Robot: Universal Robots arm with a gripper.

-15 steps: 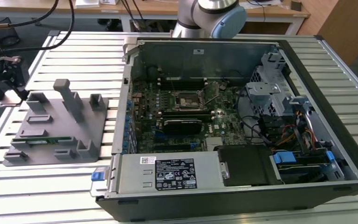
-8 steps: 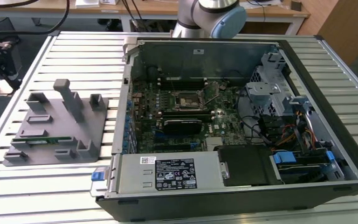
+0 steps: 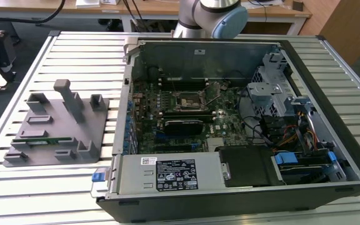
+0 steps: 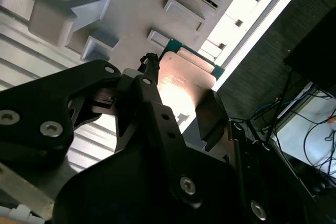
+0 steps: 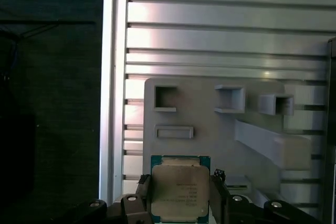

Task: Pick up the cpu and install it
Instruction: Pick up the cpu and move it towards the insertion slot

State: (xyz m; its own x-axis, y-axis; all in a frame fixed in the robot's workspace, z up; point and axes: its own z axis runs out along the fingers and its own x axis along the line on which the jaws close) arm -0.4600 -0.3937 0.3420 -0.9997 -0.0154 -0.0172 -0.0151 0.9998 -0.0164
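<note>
In both wrist views the claw (image 5: 180, 199) (image 4: 181, 97) is clamped on the cpu (image 5: 180, 191) (image 4: 185, 85). Its black fingers (image 5: 143, 195) (image 4: 151, 103) press on two opposite edges of the chip. The cpu's pale metal top faces the first wrist view's camera, and a thin green edge shows along one side. The chip is held clear above the grey fixture plate (image 5: 210, 129) (image 4: 136, 3), near the plate's corner closest to the tabletop's edge. Raised blocks and open pockets stand on the plate behind the chip.

In the exterior view the fixture plate (image 3: 55, 129) lies on the slatted metal tabletop (image 3: 80, 51) near the edge at the exterior view's left. A thin green memory stick (image 3: 42, 139) lies on the plate. Just beside the plate, the open computer case (image 3: 243, 187) takes up the middle of the tabletop. The square socket (image 3: 188, 99) sits on the motherboard (image 3: 224, 117) inside the case. The arm (image 3: 208, 16) rises at the far edge.
</note>
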